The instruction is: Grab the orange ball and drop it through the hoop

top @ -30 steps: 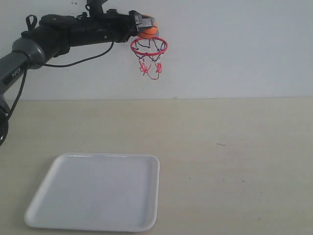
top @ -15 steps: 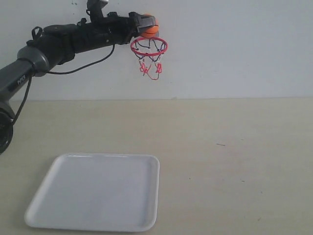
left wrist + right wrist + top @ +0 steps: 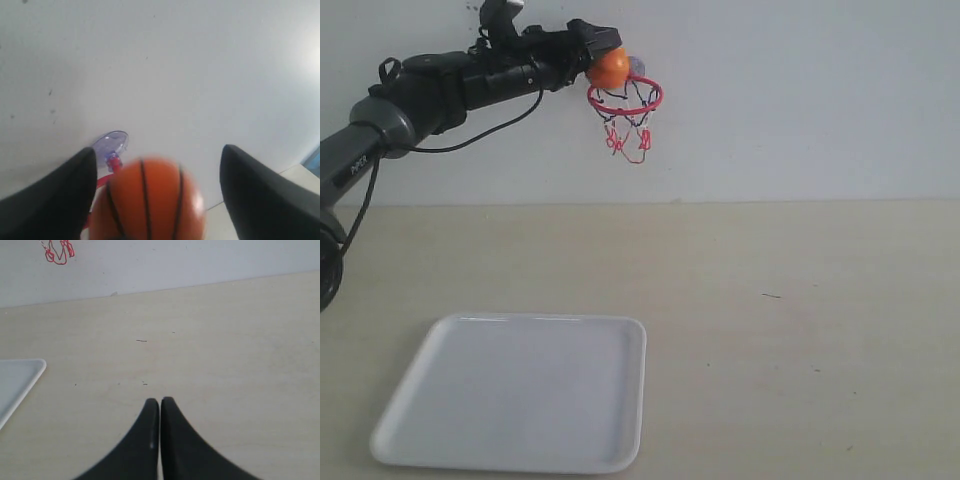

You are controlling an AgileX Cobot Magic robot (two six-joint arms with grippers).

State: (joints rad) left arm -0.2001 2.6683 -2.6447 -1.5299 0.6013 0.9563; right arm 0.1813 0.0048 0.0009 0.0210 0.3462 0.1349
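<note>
Left arm (image 3: 365, 135): grey tube, white letters, black parts.
Cable (image 3: 510, 119): thin, black.
Left hand (image 3: 159, 165): fat black fingers.
Right hand (image 3: 160, 402): curved black fingers.

Bare white wall (image 3: 800, 100) and plain beige tabletop (image 3: 800, 290) suggest a lab.

Ball (image 3: 608, 68) just above hoop (image 3: 625, 108)

Orange ball (image 3: 147, 200) between spread tool (image 3: 159, 172) fingers
</note>
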